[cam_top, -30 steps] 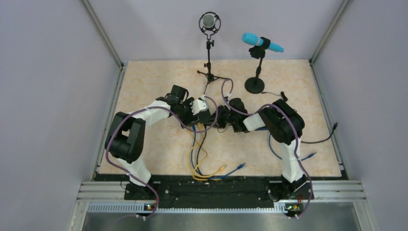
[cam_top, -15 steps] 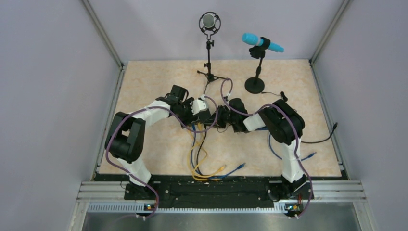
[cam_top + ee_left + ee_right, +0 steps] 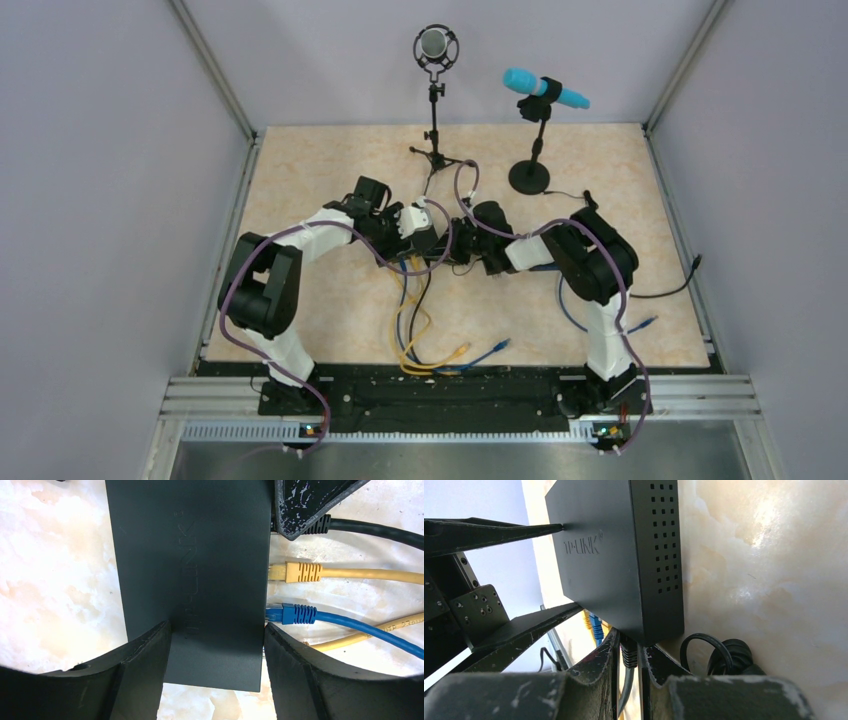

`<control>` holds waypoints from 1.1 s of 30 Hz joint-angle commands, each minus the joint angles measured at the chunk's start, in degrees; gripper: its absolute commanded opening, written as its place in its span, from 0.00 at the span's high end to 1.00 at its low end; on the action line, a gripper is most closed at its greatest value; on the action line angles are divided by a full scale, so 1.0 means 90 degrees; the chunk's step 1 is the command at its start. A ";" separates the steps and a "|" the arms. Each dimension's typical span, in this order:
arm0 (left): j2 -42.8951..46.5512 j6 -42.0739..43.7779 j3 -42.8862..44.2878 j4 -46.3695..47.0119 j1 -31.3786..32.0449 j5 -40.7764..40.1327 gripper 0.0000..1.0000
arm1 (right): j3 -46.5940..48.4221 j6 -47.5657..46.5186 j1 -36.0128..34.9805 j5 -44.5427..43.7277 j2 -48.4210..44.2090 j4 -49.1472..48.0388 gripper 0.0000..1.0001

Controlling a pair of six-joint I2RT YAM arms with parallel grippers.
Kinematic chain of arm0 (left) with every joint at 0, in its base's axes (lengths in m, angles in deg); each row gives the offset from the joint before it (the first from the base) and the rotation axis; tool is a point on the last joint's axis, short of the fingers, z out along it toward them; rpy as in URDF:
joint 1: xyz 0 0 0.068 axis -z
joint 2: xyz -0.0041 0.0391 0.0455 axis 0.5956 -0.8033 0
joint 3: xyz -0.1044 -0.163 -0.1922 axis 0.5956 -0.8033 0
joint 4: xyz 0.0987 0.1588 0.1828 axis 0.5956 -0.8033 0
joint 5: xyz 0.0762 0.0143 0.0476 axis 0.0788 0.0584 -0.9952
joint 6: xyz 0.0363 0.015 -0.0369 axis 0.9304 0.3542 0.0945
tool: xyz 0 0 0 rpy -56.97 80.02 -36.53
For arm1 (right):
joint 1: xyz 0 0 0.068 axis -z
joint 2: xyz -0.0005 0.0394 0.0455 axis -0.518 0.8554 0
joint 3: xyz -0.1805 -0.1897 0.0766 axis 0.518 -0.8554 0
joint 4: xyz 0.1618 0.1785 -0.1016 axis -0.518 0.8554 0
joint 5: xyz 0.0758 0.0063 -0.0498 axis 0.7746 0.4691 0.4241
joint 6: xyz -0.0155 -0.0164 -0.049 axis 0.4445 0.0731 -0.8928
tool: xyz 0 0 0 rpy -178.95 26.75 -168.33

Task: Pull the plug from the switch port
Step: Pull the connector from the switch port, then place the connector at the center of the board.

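Observation:
The flat black switch box (image 3: 190,560) lies on the marble table, with ports in its right edge. My left gripper (image 3: 217,630) is part open over the box, one fingertip on its top face and the other at its port edge. A black plug (image 3: 628,656) sits in the corner port. My right gripper (image 3: 628,647) is shut on it, and one of its fingers (image 3: 310,500) covers that port in the left wrist view. A yellow plug (image 3: 295,572) and a blue plug (image 3: 292,614) sit in neighbouring ports. From above, both grippers (image 3: 432,240) (image 3: 462,250) meet at mid-table and hide the box.
Yellow cables (image 3: 410,330) and blue cables (image 3: 490,350) trail toward the near edge. A tripod microphone stand (image 3: 436,150) and a round black stand base (image 3: 529,178) stand behind. A coiled black cable (image 3: 719,652) lies beside the box's corner.
The right arm's elbow has shifted slightly to the right and its purple cable loop moved. The left gripper stays in place, the right gripper keeps its grip, and the black plug still meets the box's edge.

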 commanded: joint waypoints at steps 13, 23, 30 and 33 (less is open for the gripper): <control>-0.0367 -0.0161 -0.0168 -0.0710 -0.0088 0.0068 0.29 | -0.0273 -0.0660 -0.0178 -0.0854 -0.0863 0.0938 1.00; -0.0335 -0.0179 -0.0141 -0.0762 -0.0139 0.0048 0.30 | -0.0429 -0.0750 -0.0294 -0.0772 -0.1158 0.1070 1.00; -0.0310 -0.0175 -0.0146 -0.0777 -0.0158 -0.0031 0.29 | -0.0975 -0.1170 -0.0294 -0.1092 -0.2814 0.1088 1.00; -0.0257 -0.0266 -0.0173 -0.0651 -0.0154 -0.0037 0.28 | -0.0904 -0.1460 -0.0296 -0.0991 -0.3542 0.1318 1.00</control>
